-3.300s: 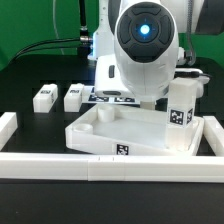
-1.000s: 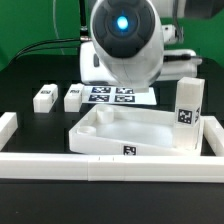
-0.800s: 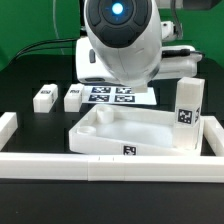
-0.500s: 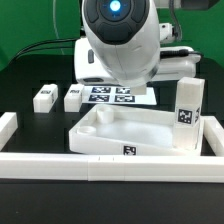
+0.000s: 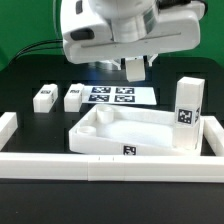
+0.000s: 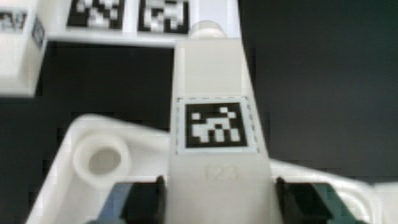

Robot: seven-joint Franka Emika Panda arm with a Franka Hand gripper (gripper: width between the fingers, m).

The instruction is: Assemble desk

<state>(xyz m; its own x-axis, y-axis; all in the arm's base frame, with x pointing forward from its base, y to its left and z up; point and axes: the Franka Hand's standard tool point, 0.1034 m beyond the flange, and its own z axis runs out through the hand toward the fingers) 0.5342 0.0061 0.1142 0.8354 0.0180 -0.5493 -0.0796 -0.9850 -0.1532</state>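
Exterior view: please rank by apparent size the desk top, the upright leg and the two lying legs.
1. desk top
2. upright leg
3. lying legs: they look alike, so tied; both lie farther back, so true size is unsure.

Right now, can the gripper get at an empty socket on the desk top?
Probably yes. The gripper is up off the desk top, and the socket is open and empty. In the wrist view a leg shows between the fingers, beside that socket, not over it.

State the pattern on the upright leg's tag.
Black-and-white blocky squares on the tag; seen in the exterior view.
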